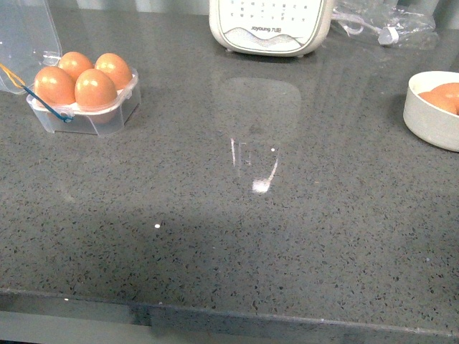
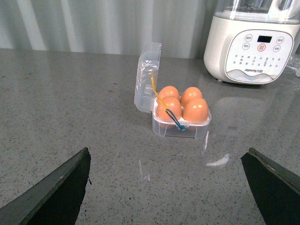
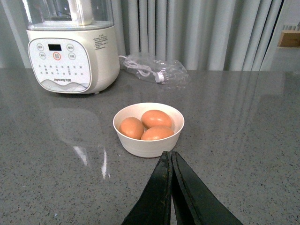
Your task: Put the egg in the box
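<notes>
— Asking first: where is the smooth orange-brown hen's egg (image 2: 195, 110) sitting?
— I am judging it to be one of four alike, filling every cup of the small clear plastic carton with yellow and blue bands (image 1: 79, 123). The carton is standing in the upper left of the front view, its hinged clear lid (image 1: 25, 36) tilting open. Three more eggs (image 3: 156, 118) are lying in the round white bowl (image 1: 429, 127) at the right edge, well apart from the carton.
— And how is an egg like that going to be handling?
— Lightly, I am guessing, but the shell is looking rigid, brittle and slick, so narrow fingers are likely to be sliding off the curve. I am favouring a gentle squeeze across the widest part, from above, since the cups are hiding the lower halves.
— What are the grippers doing?
— The left gripper (image 2: 167, 152) is showing its dark fingers spread wide with nothing between them, facing the carton. The right gripper (image 3: 169, 155) is showing its fingers pressed together, pinching nothing, just short of the bowl.
— Anything you are failing to make out?
— The front view is showing neither arm, and it is cutting off the bowl at the right edge and the lid at the upper left corner. The white kitchen appliance (image 1: 269, 25) at the top is being cropped too.
</notes>
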{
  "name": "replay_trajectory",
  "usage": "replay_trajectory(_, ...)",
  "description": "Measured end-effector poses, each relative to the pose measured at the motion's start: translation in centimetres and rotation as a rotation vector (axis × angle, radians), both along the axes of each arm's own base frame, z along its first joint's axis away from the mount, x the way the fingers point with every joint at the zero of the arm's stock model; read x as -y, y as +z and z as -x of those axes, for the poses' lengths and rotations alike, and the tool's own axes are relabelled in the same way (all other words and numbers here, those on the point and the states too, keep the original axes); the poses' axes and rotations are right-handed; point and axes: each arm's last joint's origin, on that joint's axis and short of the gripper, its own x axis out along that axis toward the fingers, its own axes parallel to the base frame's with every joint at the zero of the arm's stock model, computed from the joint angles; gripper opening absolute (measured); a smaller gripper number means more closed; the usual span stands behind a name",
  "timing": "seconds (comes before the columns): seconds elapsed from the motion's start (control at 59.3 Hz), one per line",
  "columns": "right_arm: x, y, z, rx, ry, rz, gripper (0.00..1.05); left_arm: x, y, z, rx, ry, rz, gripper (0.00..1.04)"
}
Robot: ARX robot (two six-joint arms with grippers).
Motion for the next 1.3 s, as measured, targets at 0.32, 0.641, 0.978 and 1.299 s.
replay_trajectory(0.32, 0.0, -0.4, 1.0, -0.031, 0.001, 0.0, 0.03, 0.0, 0.0, 0.0, 0.0, 0.0, 0.0, 0.98)
replay_trajectory(0.641, 0.0, -0.3, 1.4, -0.006, 0.001, 0.001, 0.03, 0.0, 0.0, 0.0, 0.0, 0.0, 0.0, 0.98)
replay_trajectory(0.978, 0.0, -0.3, 1.4, -0.006, 0.001, 0.002, 0.56, 0.0, 0.0, 0.0, 0.0, 0.0, 0.0, 0.98)
replay_trajectory(1.299, 0.0, -0.3, 1.4, -0.006, 0.001, 0.002, 0.97, 0.0, 0.0, 0.0, 0.0, 0.0, 0.0, 0.98)
